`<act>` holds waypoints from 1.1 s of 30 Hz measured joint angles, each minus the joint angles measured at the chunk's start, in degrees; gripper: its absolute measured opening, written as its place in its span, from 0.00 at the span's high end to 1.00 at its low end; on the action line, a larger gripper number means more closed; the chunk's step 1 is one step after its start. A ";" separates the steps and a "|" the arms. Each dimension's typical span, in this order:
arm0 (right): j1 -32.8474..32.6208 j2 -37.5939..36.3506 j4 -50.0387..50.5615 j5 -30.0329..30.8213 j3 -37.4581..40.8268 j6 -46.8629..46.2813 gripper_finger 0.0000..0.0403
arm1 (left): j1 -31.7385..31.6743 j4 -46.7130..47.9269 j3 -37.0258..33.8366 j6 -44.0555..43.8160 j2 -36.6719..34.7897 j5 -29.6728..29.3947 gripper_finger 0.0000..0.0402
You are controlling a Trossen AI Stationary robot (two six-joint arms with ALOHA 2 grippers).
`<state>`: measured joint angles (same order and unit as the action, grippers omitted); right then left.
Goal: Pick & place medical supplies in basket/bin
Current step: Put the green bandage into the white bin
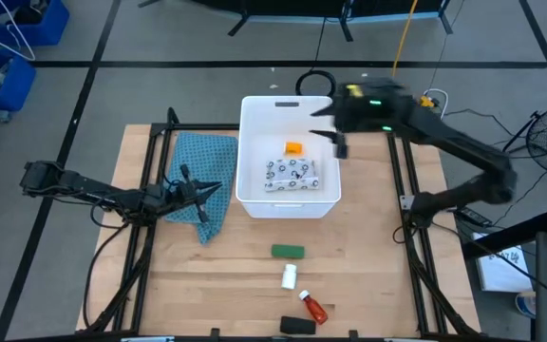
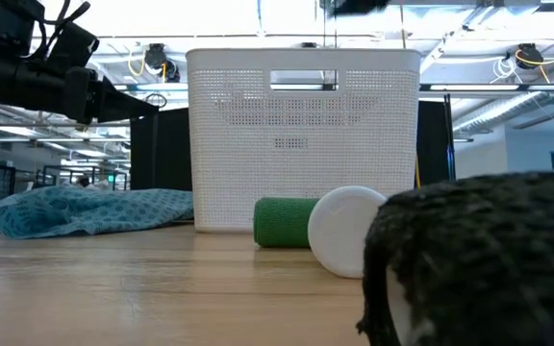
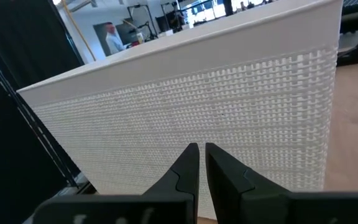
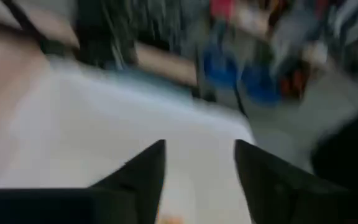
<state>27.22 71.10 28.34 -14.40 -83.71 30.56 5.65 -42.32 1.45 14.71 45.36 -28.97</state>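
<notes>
The white bin [image 1: 288, 103] stands at the table's middle, toward the far side. Inside it lie the white speckled pouch [image 1: 290, 176] and a small orange item [image 1: 293, 147]. Nearer the front edge, the green block [image 1: 288, 251], small white bottle [image 1: 290, 276], orange-red bottle [image 1: 313, 306] and black oblong [image 1: 298, 326] rest on the wood. My right gripper [image 1: 338, 144] hovers open over the bin's far right part, with nothing between its fingers [image 4: 201, 146]. My left gripper [image 1: 220, 186] is shut [image 3: 201, 148], pointing at the bin's left wall, above the teal cloth [image 1: 202, 176].
The teal cloth lies left of the bin. Blue crates [image 1: 8, 38] sit on the floor beyond the table's far left corner. In the low view the black oblong [image 2: 479, 259] looms close, with the white bottle [image 2: 349, 231] and green block [image 2: 287, 223] before the bin [image 2: 303, 139].
</notes>
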 joint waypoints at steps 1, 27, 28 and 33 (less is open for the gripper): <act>-0.51 -2.53 -1.50 -1.43 0.52 -1.21 0.63 | 0.00 0.00 0.00 0.00 0.00 0.00 0.92; -14.24 -43.16 -46.54 -9.77 65.87 -36.06 1.00 | 0.00 0.28 0.00 -1.35 0.00 -0.17 0.92; -16.36 -43.43 -47.18 -6.89 67.19 -35.75 1.00 | 0.00 0.41 0.00 -1.36 -0.02 -0.20 0.92; -22.56 -46.47 -43.64 -2.13 68.77 -28.85 1.00 | 0.00 0.64 0.00 -2.79 0.00 -0.17 0.92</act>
<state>4.66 24.63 -15.30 -16.53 -14.94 1.71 5.65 -41.68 1.45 11.91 45.36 -29.15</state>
